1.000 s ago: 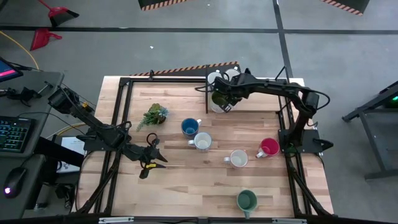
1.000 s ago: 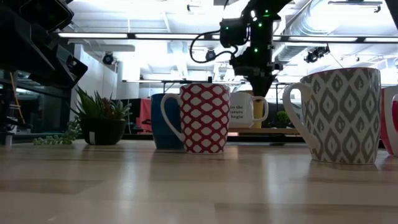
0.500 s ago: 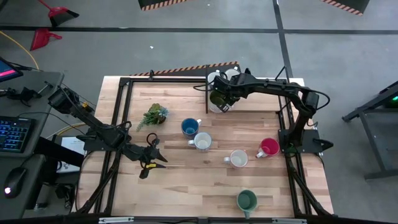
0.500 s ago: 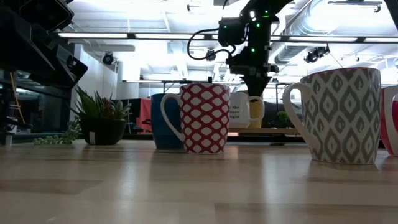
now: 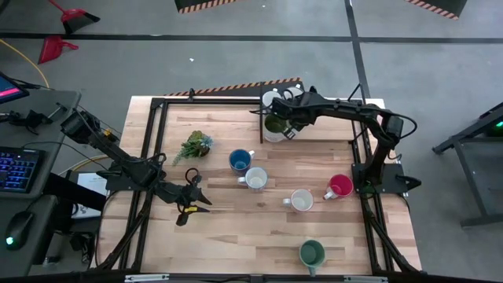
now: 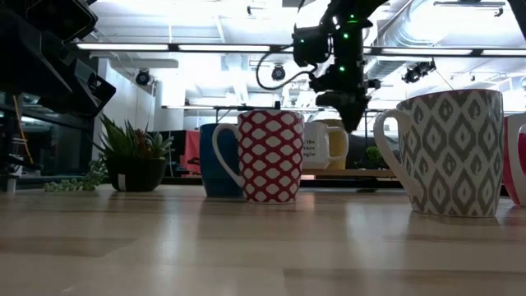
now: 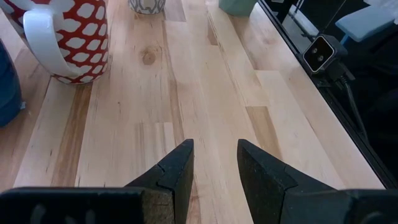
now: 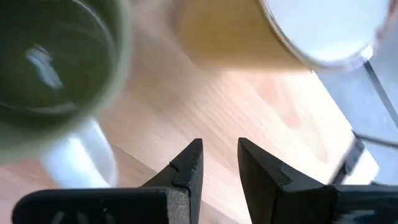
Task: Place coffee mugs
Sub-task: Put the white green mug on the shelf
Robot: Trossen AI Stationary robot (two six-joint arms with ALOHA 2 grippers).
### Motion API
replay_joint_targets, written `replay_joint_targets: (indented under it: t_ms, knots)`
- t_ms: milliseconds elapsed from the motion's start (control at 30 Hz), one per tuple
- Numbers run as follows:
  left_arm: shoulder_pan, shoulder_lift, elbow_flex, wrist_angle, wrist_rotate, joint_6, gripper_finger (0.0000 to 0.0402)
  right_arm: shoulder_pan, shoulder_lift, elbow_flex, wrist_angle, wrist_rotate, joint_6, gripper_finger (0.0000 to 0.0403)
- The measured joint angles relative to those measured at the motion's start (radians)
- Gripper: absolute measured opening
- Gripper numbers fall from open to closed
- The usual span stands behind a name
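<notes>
My right gripper [image 5: 289, 128] hangs at the table's far edge, pointing steeply down, open by a narrow gap with nothing between its fingers [image 8: 219, 146]. Just beside it stands a white mug with an olive green inside [image 8: 50, 68] [image 5: 274, 126], its white handle [image 8: 81, 158] clear of the fingers. A cream mug [image 8: 249, 37] [image 6: 335, 146] stands behind it. Blue [image 5: 241, 160], grey-white [image 5: 255, 178], white [image 5: 301, 200], red [image 5: 339, 186] and teal green [image 5: 312, 253] mugs stand upright on the tabletop. My left gripper [image 5: 196, 204] waits open near the left edge, low over bare wood [image 7: 216, 146].
A small potted plant [image 5: 195, 145] stands at the left middle of the table. A black metal frame [image 5: 157, 141] runs along the left, far and right sides. The red-and-white patterned mug [image 7: 74, 37] stands ahead of my left gripper. Bare wood [image 5: 244, 228] lies toward the near edge.
My right gripper has turned a little at the wrist and shifted slightly sideways above the far mugs, keeping the same gap. The white mug with the green inside has turned about where it stands, but its handle, seen at its side in the low view before, is still in sight there.
</notes>
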Motion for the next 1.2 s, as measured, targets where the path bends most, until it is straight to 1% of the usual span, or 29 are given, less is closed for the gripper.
replay_joint_targets:
  t_ms: [67, 233, 467, 600, 833, 967, 1200]
  knots:
    - [0.000, 0.000, 0.000, 0.000, 0.000, 0.000, 0.0113, 0.001, 0.000, 0.000, -0.048, -0.006, 0.024, 0.0081]
    - [0.000, 0.000, 0.000, 0.000, 0.000, 0.000, 0.0113, 0.030, 0.000, 0.000, -0.132, -0.079, 0.069, 0.0081]
    - [0.000, 0.000, 0.000, 0.000, 0.000, 0.001, 0.0113, 0.093, -0.001, 0.000, -0.134, -0.201, 0.069, 0.0081]
    - [0.000, 0.000, 0.000, 0.000, 0.000, 0.001, 0.0113, 0.124, -0.001, 0.000, -0.081, -0.264, 0.041, 0.0081]
    - [0.000, 0.000, 0.000, 0.000, -0.003, 0.001, 0.0113, 0.138, -0.001, 0.000, 0.131, -0.353, -0.055, 0.0081]
    - [0.000, 0.000, 0.000, 0.000, -0.003, 0.001, 0.0113, 0.122, -0.001, 0.000, 0.186, -0.352, -0.088, 0.0081]
    - [0.000, 0.000, 0.000, 0.000, -0.003, 0.002, 0.0113, 0.095, -0.001, 0.000, 0.207, -0.337, -0.113, 0.0081]
